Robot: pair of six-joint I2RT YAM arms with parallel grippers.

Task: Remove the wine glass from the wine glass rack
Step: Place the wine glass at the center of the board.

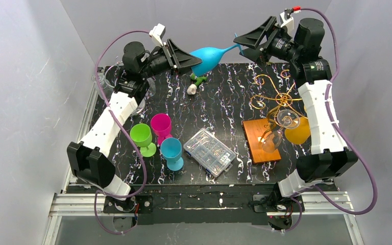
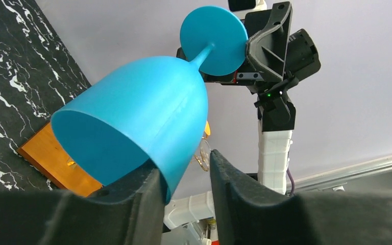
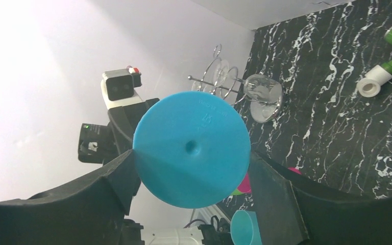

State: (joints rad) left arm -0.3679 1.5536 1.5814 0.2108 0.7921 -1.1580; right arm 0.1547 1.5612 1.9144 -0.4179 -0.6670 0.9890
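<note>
while the top view looks down on the black marbled worktop (image 1: 224, 109), the blue wine glass (image 1: 210, 57) hangs in the air over its far edge. it lies nearly level between the two arms, bowl toward the left arm (image 1: 107, 122) and foot toward the right arm (image 1: 319, 109). it is well apart from the wine glass rack (image 1: 273, 94), which stands at the right on its wooden base (image 1: 260, 142). a clear glass (image 1: 287, 119) hangs from the rack, and an orange glass (image 1: 298, 131) shows partly behind the right arm. a green cup (image 1: 142, 138), a pink cup (image 1: 161, 125) and a blue cup (image 1: 172, 151) stand close together at the left. a clear compartment box (image 1: 209, 151) lies near the middle, and a green and white piece (image 1: 198, 81) lies under the raised glass.

in the left wrist view the left jaws stand narrowly parted with the bowl's wall between them. the wall lies against one finger (image 2: 132, 209), and a gap shows between it and the other finger (image 2: 250, 204), so they are not clamped on it. the stem runs up to the round foot at the right jaws.

in the right wrist view the right jaws hold the foot (image 3: 191, 148) across its width, its edge touching both fingers (image 3: 92, 199).
</note>
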